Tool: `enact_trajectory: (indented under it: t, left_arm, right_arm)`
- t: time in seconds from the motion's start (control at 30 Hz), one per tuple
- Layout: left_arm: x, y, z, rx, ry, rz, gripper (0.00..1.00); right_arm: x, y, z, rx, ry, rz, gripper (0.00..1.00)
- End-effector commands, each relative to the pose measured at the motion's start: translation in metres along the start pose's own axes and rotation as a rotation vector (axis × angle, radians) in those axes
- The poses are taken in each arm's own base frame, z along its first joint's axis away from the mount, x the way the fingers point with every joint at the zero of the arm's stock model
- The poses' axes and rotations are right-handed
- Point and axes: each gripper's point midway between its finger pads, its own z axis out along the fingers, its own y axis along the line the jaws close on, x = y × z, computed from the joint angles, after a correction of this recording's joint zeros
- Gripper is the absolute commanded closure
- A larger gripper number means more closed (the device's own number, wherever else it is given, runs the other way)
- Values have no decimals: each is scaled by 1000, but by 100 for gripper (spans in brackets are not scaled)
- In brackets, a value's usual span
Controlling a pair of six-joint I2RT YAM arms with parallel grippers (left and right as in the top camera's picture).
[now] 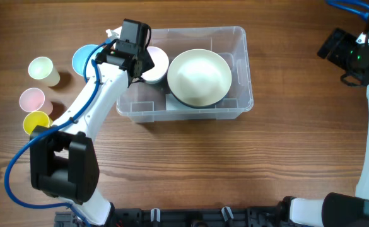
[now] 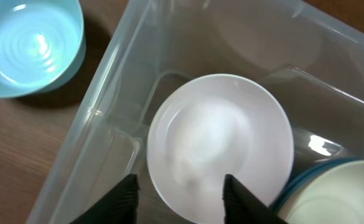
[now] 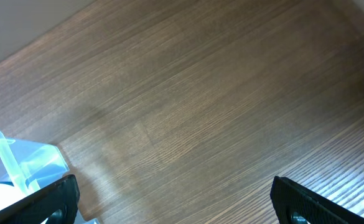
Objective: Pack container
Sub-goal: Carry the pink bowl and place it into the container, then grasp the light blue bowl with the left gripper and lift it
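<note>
Overhead first: your container [image 1: 246,63] sits mid-table [image 1: 234,164]. A big bowl [image 1: 199,77] fills its right half, and a white bowl [image 1: 159,62] lies at its left end. Outside to the left are a blue bowl [image 1: 82,60] and three cups [image 1: 42,68], pale, pink and yellow. Your left claw [image 1: 141,68] hangs over the white bowl's left edge. Your right claw [image 1: 335,45] is well away, top right.

Left wrist now, and you're looking straight down into the container [image 2: 101,118]. The white bowl [image 2: 219,143] is upright and empty, just beside the big bowl [image 2: 337,193]. The blue bowl [image 2: 32,46] is outside the wall. Your left claw [image 2: 178,200] is spread, pinching nothing. Its fingers [image 2: 124,199] straddle the white bowl's near rim, one over the inside and one outside. The outside one doesn't touch it, and you can't tell whether the inside one does.

Right wrist: your right claw [image 3: 175,202] is wide apart, fingers [image 3: 45,202] at the frame's bottom corners. Only bare table [image 3: 200,112] lies between them. A corner of the container [image 3: 20,162] shows at the left edge.
</note>
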Motion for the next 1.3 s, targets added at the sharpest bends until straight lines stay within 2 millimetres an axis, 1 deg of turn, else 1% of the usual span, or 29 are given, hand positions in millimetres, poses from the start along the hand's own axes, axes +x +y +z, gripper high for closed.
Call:
enact_trajectory:
  t: [0.0, 0.07, 0.1, 0.13, 0.17, 0.2, 0.23, 0.27, 0.33, 0.4, 0.43, 0.5, 0.57, 0.63, 0.67, 0.7, 0.73, 0.77, 0.83, 0.9, 1.03, 1.1, 1.13, 1.27]
  left_arm:
    - [-39, -11, -49, 65, -130, 77, 41]
    - [-53, -7, -79, 68, -201, 137, 12]
    - [-59, -3, -92, 57, -235, 138, 8]
    - [-64, 1, -100, 44, -260, 131, 11]
    - [-69, 8, -113, 23, -295, 121, 16]
    - [-73, 13, -123, 6, -321, 111, 17]
    - [-76, 19, -131, -7, -343, 94, 15]
    - [-78, 23, -137, -11, -354, 65, 1]
    - [-76, 39, -144, -20, -342, -77, 0]
    - [-73, 62, -140, -58, -308, -237, 0]
    - [-70, 76, -134, -81, -283, -338, 0]
    - [-67, 94, -120, -103, -226, -435, 0]
    - [-65, 106, -101, -97, -156, -521, 0]
    - [-60, 123, -85, -110, -91, -658, 1]
    - [-57, 130, -76, -116, -56, -739, 3]
    - [-53, 135, -62, -110, -2, -824, 5]
    - [-50, 136, -52, -104, 37, -855, 5]
    - [-45, 138, -38, -108, 77, -869, 4]
    - [-38, 141, -19, -139, 112, -869, 3]
    - [-30, 143, 6, -168, 147, -869, 2]
    - [-17, 137, 43, -158, 222, -874, 3]
    - [-9, 139, 57, -178, 241, -877, 3]
    - [-7, 141, 64, -185, 247, -879, 4]
    - [-8, 141, 79, -178, 238, -882, 18]
  right_arm:
    - [0, 1, 2, -4, 4, 9, 0]
    - [0, 1, 2, -4, 4, 8, 0]
    - [0, 1, 2, -4, 4, 8, 0]
    - [0, 1, 2, -4, 4, 8, 0]
    - [0, 1, 2, -4, 4, 8, 0]
    - [0, 1, 2, -4, 4, 8, 0]
    - [0, 1, 2, -4, 4, 8, 0]
    - [0, 1, 2, -4, 4, 8, 0]
    - [0, 1, 2, -4, 4, 8, 0]
    - [0, 1, 2, -4, 4, 8, 0]
    - [0, 1, 2, -4, 4, 8, 0]
    - [0, 1, 2, -4, 4, 8, 0]
    - [0, 1, 2, -4, 4, 8, 0]
    - [0, 1, 2, -4, 4, 8, 0]
    - [0, 1, 2, -4, 4, 8, 0]
    - [0, 1, 2, -4, 4, 8, 0]
    - [0, 1, 2, -4, 4, 8, 0]
    - [0, 1, 2, -4, 4, 8, 0]
    - [0, 1, 2, -4, 4, 8, 0]
    - [0, 1, 2, -4, 4, 8, 0]
    - [0, 1, 2, -4, 4, 8, 0]
    - [0, 1, 2, -4, 4, 8, 0]
    - [0, 1, 2, -4, 4, 9, 0]
    - [0, 1, 2, -4, 4, 8, 0]
